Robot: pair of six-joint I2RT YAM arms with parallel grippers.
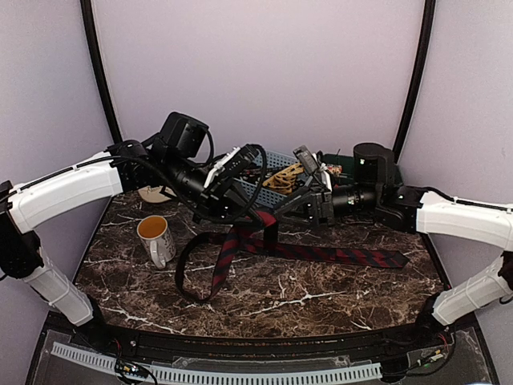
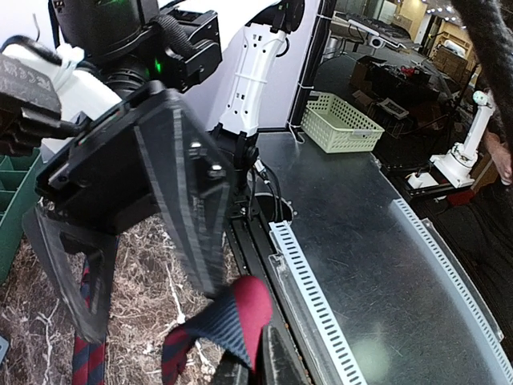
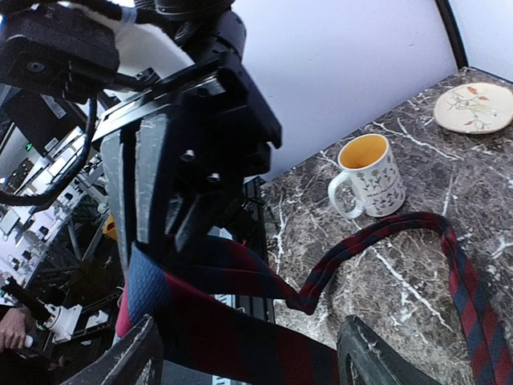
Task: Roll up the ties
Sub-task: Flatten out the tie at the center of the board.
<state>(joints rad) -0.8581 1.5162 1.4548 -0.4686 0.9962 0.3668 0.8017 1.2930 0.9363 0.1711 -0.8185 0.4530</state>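
I judge the roll is only starting: my left pincer [image 2: 255,365] pinches a folded end of the striped tie [image 1: 321,253] at mid-frame in the top view, while my right pincer [image 3: 252,346] stands spread astride the same band. The rest trails limp over the glossy marbled surface [image 1: 321,301], looping at lower left. Next the right should close gently, since this flat, smooth weave looks slippery.

Left claw [image 3: 152,241] clamped, right claw [image 3: 250,353] spread wide

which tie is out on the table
The dark red-striped tie, stretched across the marble table; the tan-gold one sits in the grey basket behind.
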